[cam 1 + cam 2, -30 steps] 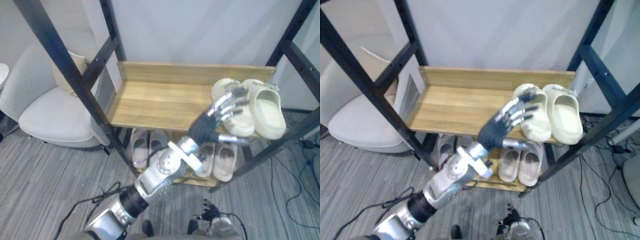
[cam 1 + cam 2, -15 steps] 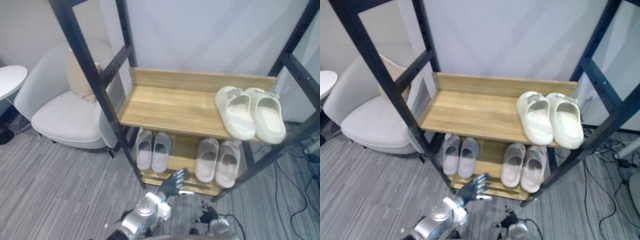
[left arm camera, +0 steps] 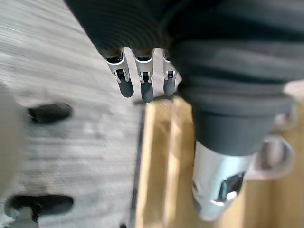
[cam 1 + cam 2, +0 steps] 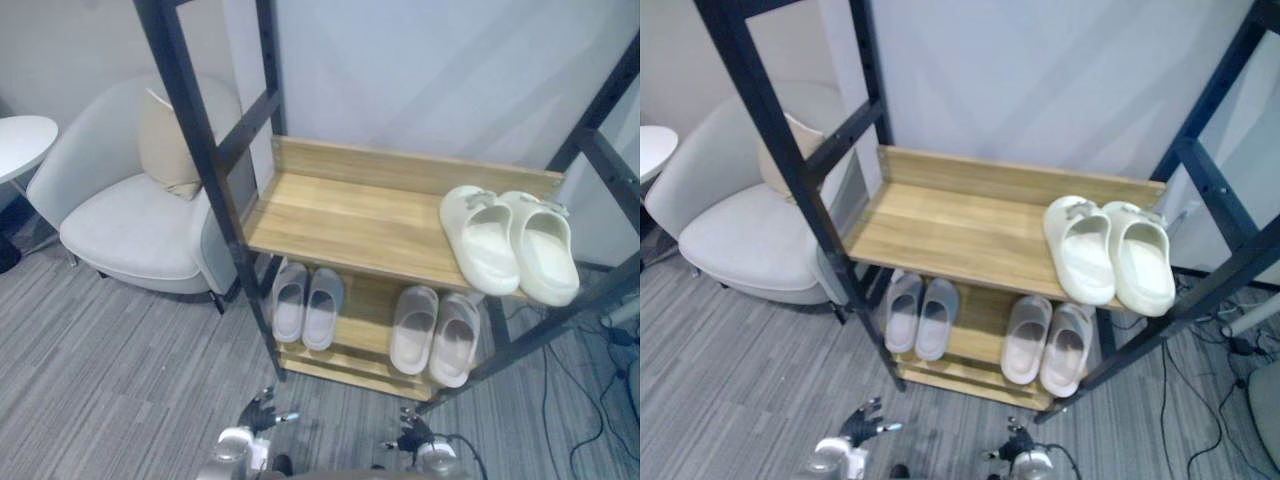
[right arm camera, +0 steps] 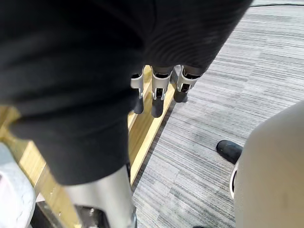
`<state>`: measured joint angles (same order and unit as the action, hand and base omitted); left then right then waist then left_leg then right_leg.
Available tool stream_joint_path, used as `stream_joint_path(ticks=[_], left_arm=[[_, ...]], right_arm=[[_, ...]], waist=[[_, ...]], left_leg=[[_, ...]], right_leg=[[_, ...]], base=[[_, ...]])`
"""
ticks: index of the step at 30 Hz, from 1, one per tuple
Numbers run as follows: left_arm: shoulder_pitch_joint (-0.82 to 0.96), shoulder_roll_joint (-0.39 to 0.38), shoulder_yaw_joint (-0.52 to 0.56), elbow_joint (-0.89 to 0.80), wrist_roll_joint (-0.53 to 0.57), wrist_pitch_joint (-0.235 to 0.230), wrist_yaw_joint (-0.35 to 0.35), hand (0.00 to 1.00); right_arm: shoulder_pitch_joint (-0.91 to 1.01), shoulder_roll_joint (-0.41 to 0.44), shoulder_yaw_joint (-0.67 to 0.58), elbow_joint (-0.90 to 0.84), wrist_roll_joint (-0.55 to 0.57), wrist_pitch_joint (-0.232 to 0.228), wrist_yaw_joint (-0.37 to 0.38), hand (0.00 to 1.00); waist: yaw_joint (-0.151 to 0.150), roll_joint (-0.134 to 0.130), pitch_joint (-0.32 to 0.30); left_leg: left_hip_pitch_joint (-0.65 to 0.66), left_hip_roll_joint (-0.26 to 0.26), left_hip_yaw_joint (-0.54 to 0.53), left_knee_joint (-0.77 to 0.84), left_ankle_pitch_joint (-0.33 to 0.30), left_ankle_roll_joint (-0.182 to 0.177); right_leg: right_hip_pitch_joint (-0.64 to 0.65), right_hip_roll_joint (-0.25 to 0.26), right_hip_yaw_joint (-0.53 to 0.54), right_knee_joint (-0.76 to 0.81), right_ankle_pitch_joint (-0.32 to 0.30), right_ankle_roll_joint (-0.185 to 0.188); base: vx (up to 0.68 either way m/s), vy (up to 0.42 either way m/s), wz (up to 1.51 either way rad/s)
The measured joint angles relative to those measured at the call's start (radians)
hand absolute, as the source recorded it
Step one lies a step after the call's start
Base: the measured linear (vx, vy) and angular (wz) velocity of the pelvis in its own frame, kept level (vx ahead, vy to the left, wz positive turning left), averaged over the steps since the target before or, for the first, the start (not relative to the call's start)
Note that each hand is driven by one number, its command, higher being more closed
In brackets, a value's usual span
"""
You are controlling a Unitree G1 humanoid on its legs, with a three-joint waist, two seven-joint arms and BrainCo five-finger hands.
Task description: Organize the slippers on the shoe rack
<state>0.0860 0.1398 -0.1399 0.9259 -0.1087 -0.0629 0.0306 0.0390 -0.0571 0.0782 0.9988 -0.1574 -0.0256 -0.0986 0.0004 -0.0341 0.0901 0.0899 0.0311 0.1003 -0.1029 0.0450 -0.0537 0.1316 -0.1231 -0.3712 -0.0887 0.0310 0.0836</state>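
Left eye view is showing a black metal-framed shoe rack with two pale wooden shelves (image 4: 340, 210) standing against a white wall. A pair of thick cream rubber clog slippers (image 4: 510, 245) is sitting side by side at the right end of the rack's upper shelf, the two touching each other. On the rack's lower shelf a pair of pale grey slide slippers (image 4: 305, 305) is lying at the left and a pair of pale beige slide slippers (image 4: 437, 335) at the right, the pairs apart.

Both arms are hanging low in front of the rack's base, over the grey striped carpet floor (image 4: 110, 370). The left hand (image 4: 262, 412) is holding nothing, its fingers (image 3: 146, 83) straight and loosely spread, pointing toward the rack's bottom wooden edge. The right hand (image 4: 412, 437) is likewise empty, its fingers (image 5: 156, 97) relaxed and straight.

A white upholstered armchair (image 4: 125, 215) with a beige cushion (image 4: 165, 150) is standing just left of the rack.
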Motion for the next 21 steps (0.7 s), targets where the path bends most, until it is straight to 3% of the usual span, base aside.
stream_joint_path(ticks=[11,13,15,18,20,21], left_arm=[[0.026,-0.041,0.115,0.041,0.048,-0.011,0.049,0.0],[0.028,-0.046,0.123,0.041,0.047,-0.013,0.051,0.0],[0.029,-0.044,0.123,0.038,0.044,-0.017,0.052,0.0],[0.029,-0.05,0.12,0.036,0.035,-0.018,0.053,0.0],[0.025,-0.041,0.12,0.02,0.028,-0.018,0.054,0.0],[0.026,-0.039,0.122,0.008,0.027,-0.018,0.057,0.0]], right_arm=[[-0.002,0.0,-0.037,0.0,0.004,-0.004,0.001,0.0],[-0.007,-0.001,-0.045,0.0,0.009,-0.004,0.002,0.0],[-0.008,0.004,-0.065,0.0,0.028,-0.004,0.004,0.0],[-0.018,-0.001,-0.065,-0.007,0.042,-0.005,0.013,0.0],[-0.024,0.001,-0.063,-0.009,0.041,-0.005,0.013,0.0],[-0.02,0.003,-0.054,-0.014,0.043,0.001,0.016,0.0]], waist=[[0.006,0.013,0.005],[0.006,0.019,0.009],[0.007,0.008,0.016],[0.003,0.01,0.024],[0.0,0.005,0.035],[0.001,-0.004,0.032]], left_leg=[[0.02,-0.003,0.049,-0.005,-0.024,-0.004],[0.022,-0.004,0.054,0.0,-0.036,0.006],[0.038,-0.023,0.049,0.0,-0.048,0.016],[0.052,-0.041,0.004,0.019,-0.074,0.032],[0.05,-0.045,-0.068,0.042,-0.078,0.039],[0.039,-0.042,-0.109,0.054,-0.076,0.042]], right_leg=[[-0.01,-0.001,0.052,0.007,-0.007,0.006],[-0.05,-0.019,0.058,0.104,-0.062,0.006],[-0.105,-0.071,0.064,0.281,-0.153,0.024],[-0.211,-0.122,0.148,0.588,-0.168,0.025],[-0.266,-0.105,0.272,0.716,-0.164,0.007],[-0.266,-0.076,0.34,0.7,-0.209,0.012]], base=[[0.0,0.015,-0.14],[0.06,0.052,-0.08],[0.06,0.041,0.1],[0.07,0.039,0.35],[0.15,-0.037,1.0],[0.17,-0.11,1.26]])
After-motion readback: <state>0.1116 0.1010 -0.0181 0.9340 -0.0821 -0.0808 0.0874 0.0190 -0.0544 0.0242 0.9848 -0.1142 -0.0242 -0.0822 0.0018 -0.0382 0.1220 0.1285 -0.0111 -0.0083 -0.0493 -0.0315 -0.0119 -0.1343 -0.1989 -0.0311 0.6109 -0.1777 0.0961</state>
